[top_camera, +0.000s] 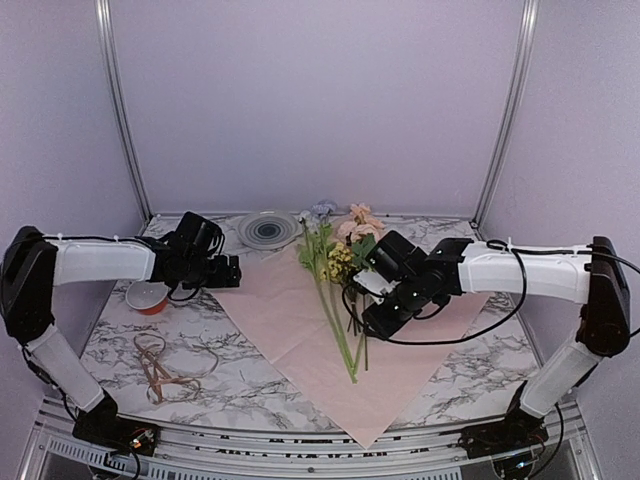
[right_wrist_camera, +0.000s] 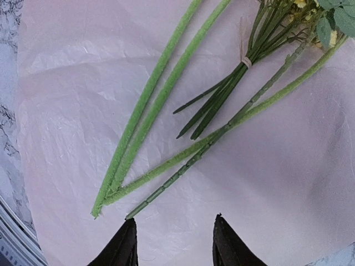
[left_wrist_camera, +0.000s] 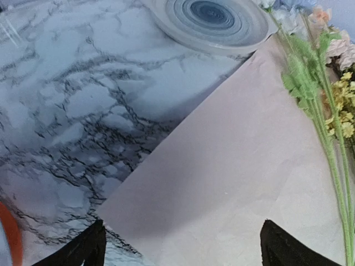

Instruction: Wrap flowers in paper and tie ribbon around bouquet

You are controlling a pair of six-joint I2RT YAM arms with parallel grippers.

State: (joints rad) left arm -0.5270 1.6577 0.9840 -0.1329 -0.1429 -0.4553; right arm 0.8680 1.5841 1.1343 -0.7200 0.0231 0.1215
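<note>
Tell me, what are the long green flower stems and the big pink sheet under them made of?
The long green flower stems look fake. They are probably plastic or wire with a fuzzy, matte coating, since they are evenly thick and velvety. The big light-pink sheet looks like thin, matte tissue-type paper, with fine crinkles and soft creases.

Marble-pattern table (top_camera: pixel 250 392); lilac walls (top_camera: pixel 320 100); aluminium corner posts (top_camera: pixel 121 110); soft light.

Loose flowers (top_camera: pixel 338 262) atop pink paper (top_camera: pixel 290 320)
</note>
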